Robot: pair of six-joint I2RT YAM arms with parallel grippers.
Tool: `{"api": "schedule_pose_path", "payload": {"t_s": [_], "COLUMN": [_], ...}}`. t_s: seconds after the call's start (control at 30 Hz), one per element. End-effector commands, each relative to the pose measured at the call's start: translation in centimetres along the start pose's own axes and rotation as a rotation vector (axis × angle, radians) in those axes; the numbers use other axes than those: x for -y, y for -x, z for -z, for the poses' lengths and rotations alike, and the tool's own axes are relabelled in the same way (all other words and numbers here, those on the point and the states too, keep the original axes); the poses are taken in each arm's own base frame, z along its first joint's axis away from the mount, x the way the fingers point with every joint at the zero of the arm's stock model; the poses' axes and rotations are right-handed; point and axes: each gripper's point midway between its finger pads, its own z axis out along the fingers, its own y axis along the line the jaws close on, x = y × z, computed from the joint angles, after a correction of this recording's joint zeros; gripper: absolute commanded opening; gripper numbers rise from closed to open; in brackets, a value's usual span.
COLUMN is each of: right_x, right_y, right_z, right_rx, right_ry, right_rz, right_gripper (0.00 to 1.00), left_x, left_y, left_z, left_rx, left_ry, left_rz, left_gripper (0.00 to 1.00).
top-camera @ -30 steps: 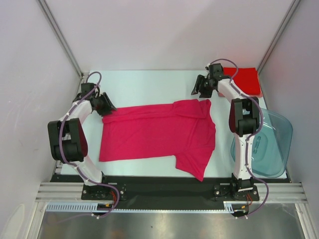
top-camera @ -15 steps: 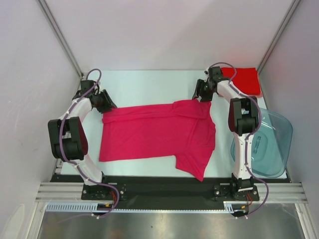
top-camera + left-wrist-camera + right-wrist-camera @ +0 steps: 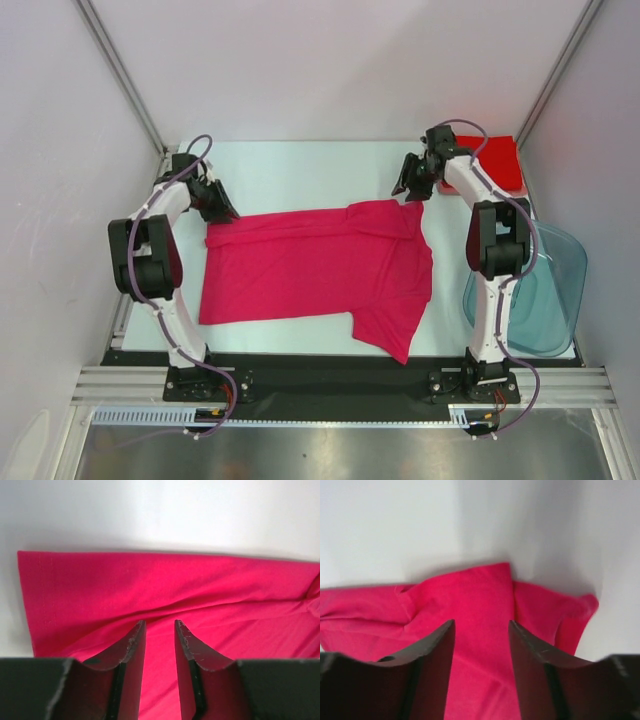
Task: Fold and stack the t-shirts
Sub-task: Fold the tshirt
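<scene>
The translucent blue-grey plastic tub [image 3: 545,290] sits nearest, just right of the magenta-pink cloth short-sleeved t-shirt [image 3: 310,270], which lies spread flat across the white table [image 3: 300,165]. Over that shirt's far left corner is the left gripper [image 3: 159,625], jaws narrowly parted, holding nothing. Over its far right corner is the right gripper [image 3: 481,625], jaws wider apart, also empty. Farthest, beyond the shirt's right end, the brighter red cloth t-shirt [image 3: 500,160] lies folded.
</scene>
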Motion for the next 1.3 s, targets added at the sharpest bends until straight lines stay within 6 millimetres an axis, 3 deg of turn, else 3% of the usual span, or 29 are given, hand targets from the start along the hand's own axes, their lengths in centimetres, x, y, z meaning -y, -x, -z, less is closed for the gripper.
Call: {"api": "schedule_pose_path", "payload": {"t_s": [0.0, 0.03, 0.1, 0.13, 0.23, 0.43, 0.5, 0.6, 0.7, 0.8, 0.83, 0.87, 0.93, 0.97, 1.0, 1.03, 1.07, 1.13, 1.17, 1.27], "right_x": [-1.7, -0.8, -0.6, 0.3, 1.5, 4.9, 6.4, 6.8, 4.4, 1.7, -1.1, -2.6, -5.4, -8.8, -10.4, -10.7, -13.5, -14.3, -15.9, -15.8], "right_y": [0.1, -1.5, -1.8, -3.0, -3.6, -6.4, -7.4, -7.1, -5.2, -2.9, -1.9, -1.7, -1.7, -1.8, -2.3, -3.7, -3.8, -5.2, -5.4, -6.2], "right_z": [4.3, 3.8, 4.0, 3.6, 3.3, 0.8, 0.3, 0.6, 2.0, 3.9, 4.6, 4.7, 3.8, 3.4, 2.8, 0.3, 0.3, -2.5, -2.5, -4.3], "right_rx": [0.036, 0.0, 0.015, -0.01, -0.018, -0.078, -0.094, -0.082, -0.029, 0.064, 0.106, 0.123, 0.135, 0.144, 0.122, 0.066, 0.067, 0.024, 0.028, 0.032], "right_ry": [0.034, 0.02, 0.038, 0.025, 0.011, -0.064, -0.106, -0.142, -0.142, -0.188, -0.164, -0.158, -0.117, -0.062, -0.025, -0.031, 0.008, -0.004, 0.011, -0.045], "right_rz": [-0.06, -0.094, -0.102, -0.122, -0.141, -0.164, -0.182, -0.152, -0.082, 0.004, 0.057, 0.083, 0.121, 0.149, 0.156, 0.157, 0.161, 0.172, 0.194, 0.224], "right_gripper": [0.5, 0.44, 0.33, 0.18, 0.03, 0.0, 0.0, 0.0, 0.0, 0.09, 0.15, 0.18, 0.22, 0.24, 0.24, 0.24, 0.24, 0.2, 0.19, 0.14], "left_x": [0.8, 0.6, 0.0, -0.2, -0.5, -1.9, -1.7, -1.4, -1.2, -1.4, -1.5, -1.4, -1.8, -1.7, -1.9, -2.4, -2.3, -2.8, -2.8, -3.0], "left_y": [0.5, 0.6, 0.5, 0.6, 0.6, 0.2, 0.3, 0.2, 0.1, 0.1, 0.1, 0.4, 0.3, 0.7, 0.8, 0.7, 0.9, 0.6, 0.7, 0.9], "left_z": [-0.5, -0.5, -0.8, -0.8, -1.0, -0.6, 0.4, 1.9, 3.1, 3.7, 3.8, 3.8, 3.1, 3.1, 2.9, 2.2, 2.2, 1.3, 1.2, 1.1], "left_rx": [-0.034, -0.031, -0.04, -0.042, -0.051, -0.055, -0.032, 0.011, 0.055, 0.082, 0.084, 0.09, 0.067, 0.068, 0.066, 0.048, 0.042, 0.008, 0.002, 0.012], "left_ry": [-0.018, -0.005, 0.028, 0.036, 0.052, 0.126, 0.132, 0.131, 0.134, 0.15, 0.154, 0.157, 0.164, 0.167, 0.179, 0.189, 0.191, 0.203, 0.207, 0.217], "left_rz": [-0.004, -0.006, -0.002, -0.001, 0.0, -0.024, -0.027, -0.026, -0.032, -0.044, -0.047, -0.052, -0.05, -0.053, -0.053, -0.051, -0.053, -0.048, -0.047, -0.055], "left_gripper": [0.33, 0.33, 0.33, 0.32, 0.32, 0.31, 0.31, 0.33, 0.36, 0.37, 0.37, 0.37, 0.36, 0.36, 0.36, 0.36, 0.36, 0.33, 0.33, 0.33]}}
